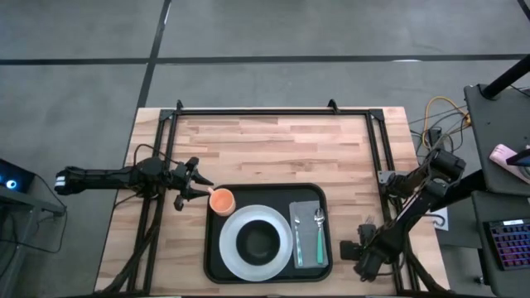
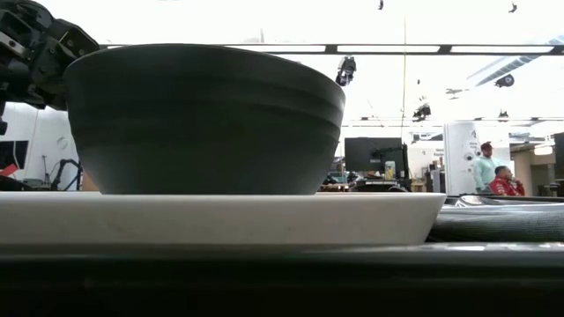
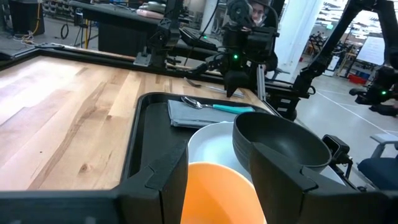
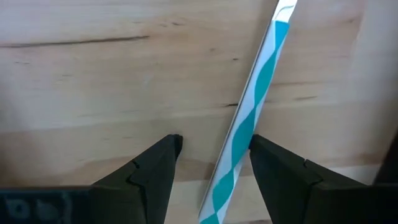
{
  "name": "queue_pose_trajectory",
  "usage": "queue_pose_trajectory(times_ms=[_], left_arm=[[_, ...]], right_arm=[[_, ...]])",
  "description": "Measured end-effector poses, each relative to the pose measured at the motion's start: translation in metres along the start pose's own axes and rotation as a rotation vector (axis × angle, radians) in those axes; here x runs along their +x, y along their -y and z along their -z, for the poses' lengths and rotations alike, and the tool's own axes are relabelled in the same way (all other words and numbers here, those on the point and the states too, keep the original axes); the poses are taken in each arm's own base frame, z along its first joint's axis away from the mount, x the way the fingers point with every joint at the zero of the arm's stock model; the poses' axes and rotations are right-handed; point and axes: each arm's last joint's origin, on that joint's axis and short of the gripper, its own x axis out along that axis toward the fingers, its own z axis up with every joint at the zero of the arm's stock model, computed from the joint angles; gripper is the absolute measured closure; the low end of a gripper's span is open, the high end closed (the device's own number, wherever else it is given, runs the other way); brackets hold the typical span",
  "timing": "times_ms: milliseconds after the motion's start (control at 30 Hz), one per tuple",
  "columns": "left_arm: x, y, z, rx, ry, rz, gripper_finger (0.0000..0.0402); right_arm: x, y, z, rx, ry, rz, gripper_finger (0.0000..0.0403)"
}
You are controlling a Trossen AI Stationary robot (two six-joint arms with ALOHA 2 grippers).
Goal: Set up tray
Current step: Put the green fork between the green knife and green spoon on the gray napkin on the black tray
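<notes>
Tray (image 1: 214, 248): was set on the counter's (image 1: 265, 149) near edge, loaded with plate (image 1: 232, 248), bowl (image 1: 259, 241), napkin (image 1: 305, 207) and cutlery.
Left claw (image 1: 201, 191): was spread around the orange cup (image 1: 222, 200) at the tray's far-left corner, apparently so the cup could be set beside the plate.
Right claw (image 4: 211, 168): was spread over a teal-and-white utensil (image 4: 249, 134) lying on the counter right of the tray, seemingly lined up for a pickup.
</notes>
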Motion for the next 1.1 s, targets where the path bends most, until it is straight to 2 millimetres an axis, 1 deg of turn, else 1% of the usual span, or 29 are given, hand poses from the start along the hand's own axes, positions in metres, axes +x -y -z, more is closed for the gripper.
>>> queue_pose_trajectory(times_ms=[267, 433, 600, 933, 1100], left_arm=[[0.0, 0.0, 0.0, 0.0, 0.0, 0.0, 0.0251], [0.0, 0.0, 0.0, 0.0, 0.0, 0.0, 0.0251], [0.0, 0.0, 0.0, 0.0, 0.0, 0.0, 0.0251], [0.0, 0.0, 0.0, 0.0, 0.0, 0.0, 0.0251], [0.0, 0.0, 0.0, 0.0, 0.0, 0.0, 0.0251]], right_arm=[[0.0024, 0.0007, -0.0019, -0.041, 0.002, 0.007, 0.021], [0.0028, 0.0007, -0.0016, -0.049, -0.004, 0.015, 0.0226], [0.0029, 0.0004, -0.0011, -0.061, -0.013, 0.018, 0.0263], [0.0032, 0.0004, -0.0012, -0.085, -0.018, 0.024, 0.0375], [0.0031, 0.0005, -0.0014, -0.093, -0.016, 0.024, 0.0379]])
